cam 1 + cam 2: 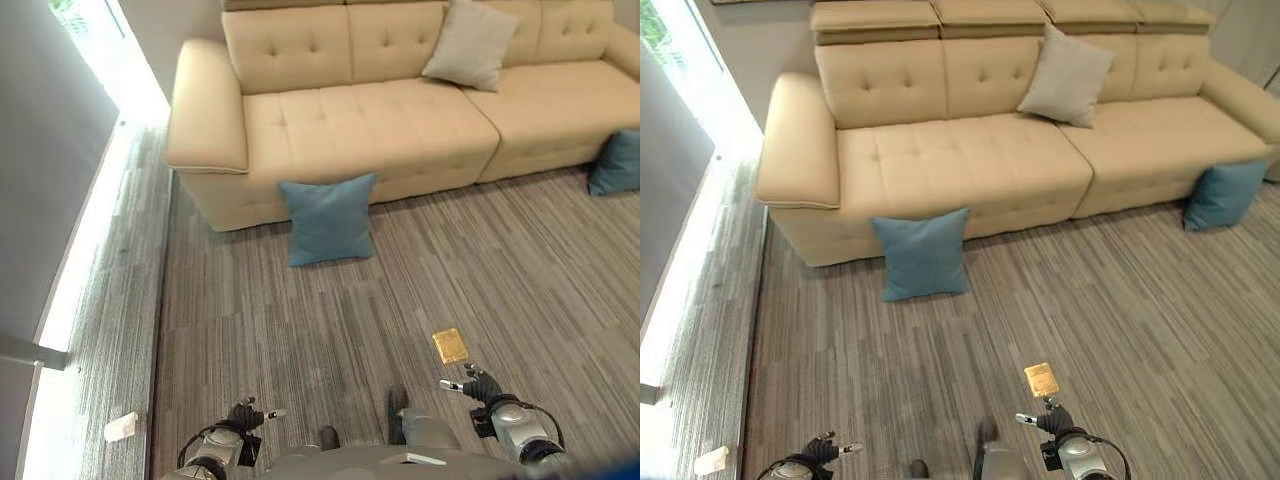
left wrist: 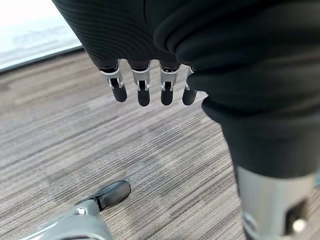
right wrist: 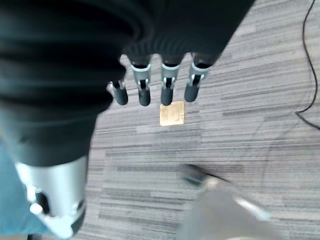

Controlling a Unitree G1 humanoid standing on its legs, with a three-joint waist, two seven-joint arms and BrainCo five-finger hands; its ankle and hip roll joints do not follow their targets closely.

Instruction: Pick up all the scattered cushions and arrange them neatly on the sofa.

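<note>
Both your hands are empty: left hand (image 1: 243,416) and right hand (image 1: 478,387) hang low, fingers relaxed, apart. A gold tag (image 1: 450,345) lies just past the right one. You're at the approach step. Walk to the near blue cushion (image 1: 328,218) leaning on the sofa (image 1: 380,110); another blue cushion (image 1: 1223,194) sits far right, a grey cushion (image 1: 1065,75) already seated.

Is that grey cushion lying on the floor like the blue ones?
No, the grey cushion leans against the backrest up on the beige sofa, while the two blue cushions stand on the floor against its front.
</note>
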